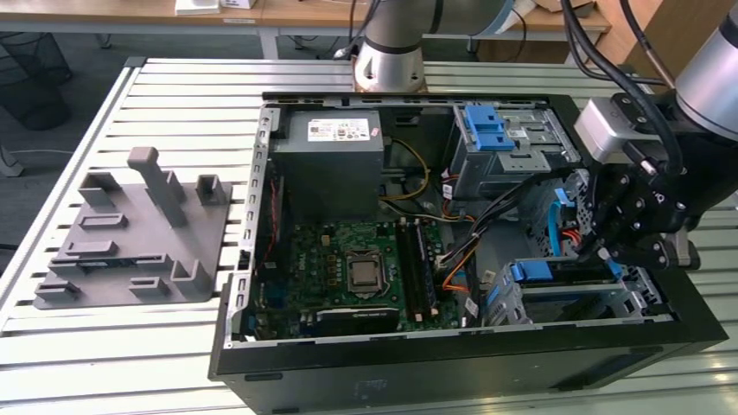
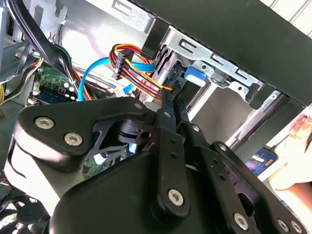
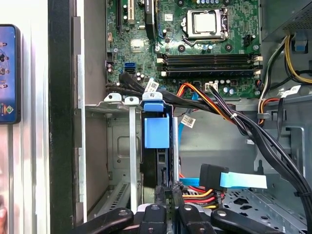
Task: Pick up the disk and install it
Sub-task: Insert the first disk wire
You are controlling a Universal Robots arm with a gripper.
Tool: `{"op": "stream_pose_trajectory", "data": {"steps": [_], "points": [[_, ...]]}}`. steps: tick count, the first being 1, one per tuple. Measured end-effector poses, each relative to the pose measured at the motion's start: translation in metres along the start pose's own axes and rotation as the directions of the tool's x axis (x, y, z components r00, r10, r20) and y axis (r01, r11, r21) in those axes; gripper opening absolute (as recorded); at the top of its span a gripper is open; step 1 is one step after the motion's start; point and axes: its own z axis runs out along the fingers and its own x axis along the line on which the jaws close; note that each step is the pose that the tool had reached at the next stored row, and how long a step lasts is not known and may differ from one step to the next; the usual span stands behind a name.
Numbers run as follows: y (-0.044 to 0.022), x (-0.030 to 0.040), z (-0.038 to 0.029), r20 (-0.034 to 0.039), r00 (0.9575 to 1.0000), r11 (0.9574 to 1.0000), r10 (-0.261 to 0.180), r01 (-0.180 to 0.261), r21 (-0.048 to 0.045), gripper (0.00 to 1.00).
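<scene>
The disk lies in the drive cage at the front corner of the open computer case, on the exterior view's right. Its blue frame shows at the inner end. In the first wrist view the disk stands edge-on in the cage slot, under its blue tab. My gripper hangs right over the cage, fingers drawn together at the disk's near end and narrower than it. In the second wrist view the fingers reach toward the blue tab.
A bundle of coloured cables and a light-blue data cable run beside the slot. The motherboard, the power-supply box and an upper cage with a blue latch fill the case. A grey fixture sits on the table. A hand is near a phone outside the case wall.
</scene>
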Motion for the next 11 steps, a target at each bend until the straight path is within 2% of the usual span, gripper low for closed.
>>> {"op": "stream_pose_trajectory", "data": {"steps": [6, 11], "points": [[-0.0001, -0.0001, 0.0033, -0.0004, 1.0000, 1.0000, 0.000, 0.000, -0.0039, 0.16], [-0.0001, -0.0001, 0.0035, 0.0000, 1.0000, 1.0000, 0.000, 0.000, -0.0043, 0.16]]}}
